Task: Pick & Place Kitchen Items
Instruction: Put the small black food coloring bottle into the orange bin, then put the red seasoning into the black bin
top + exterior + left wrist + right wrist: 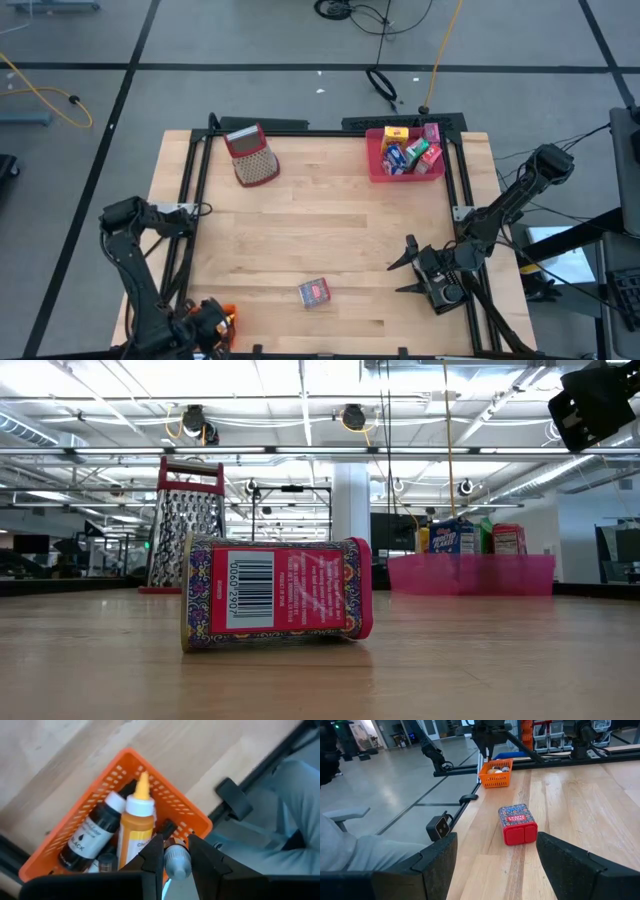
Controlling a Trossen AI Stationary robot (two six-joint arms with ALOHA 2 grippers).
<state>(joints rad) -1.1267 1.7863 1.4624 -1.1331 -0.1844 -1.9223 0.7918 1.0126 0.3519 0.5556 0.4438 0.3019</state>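
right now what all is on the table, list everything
red box: one, red with patterned sides, lying near the front edge
orange basket: one, front left corner, holding small bottles
yellow bottle: one, in the orange basket
black-labelled bottle: one, dark with white cap, beside it
pink tray: one, back right, full of packets
grater: one, red-topped, back left
left tool: over the orange basket, around a grey-capped bottle
right tool: open, front right

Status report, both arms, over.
Left gripper over orange basket, fingers around a grey-capped bottle. Right gripper open, facing red box. Path clear.
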